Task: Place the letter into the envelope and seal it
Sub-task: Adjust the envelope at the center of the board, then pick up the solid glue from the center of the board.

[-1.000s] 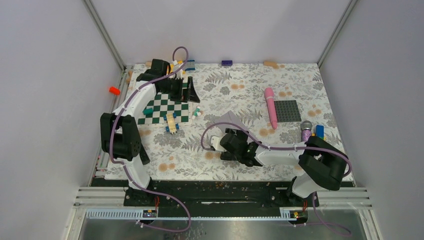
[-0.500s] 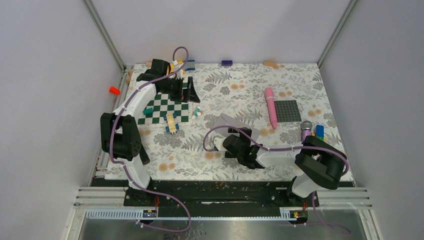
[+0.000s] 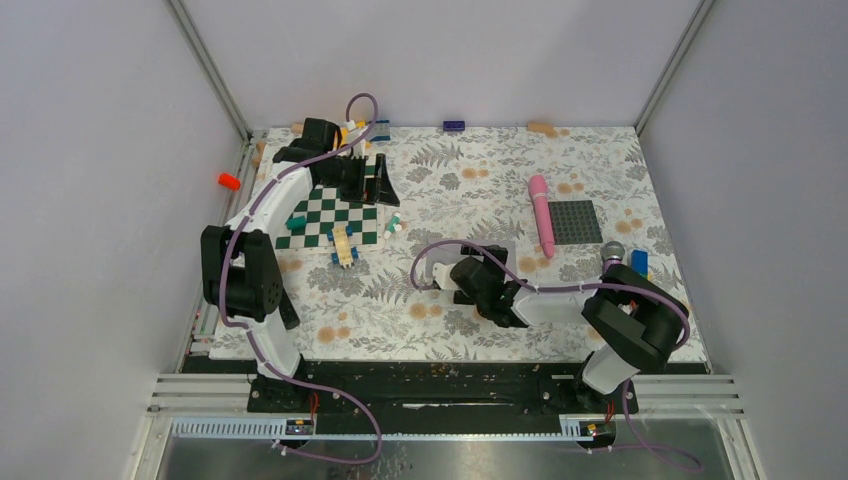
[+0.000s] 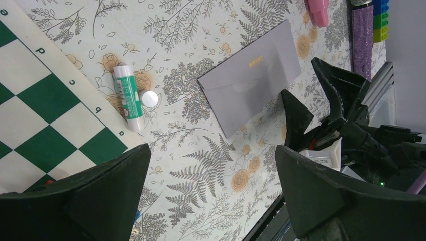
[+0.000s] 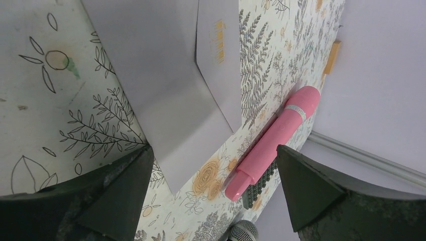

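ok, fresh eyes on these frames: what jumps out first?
The green-and-white chessboard at the far left of the floral table draws the eye first. Next is the pale grey envelope, lying flat mid-table right in front of the open right gripper. A pink marker lies farther right, beside a dark studded plate.

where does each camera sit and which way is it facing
Top external: fixed above and behind the bases, looking down on the table; left arm and right arm show.
Left wrist: on the left gripper, facing the envelope and right arm; own open fingers at bottom.
Right wrist: on the right gripper, low over the envelope, facing the pink pen; own open fingers at bottom.
Shared: both wrist views show the envelope.
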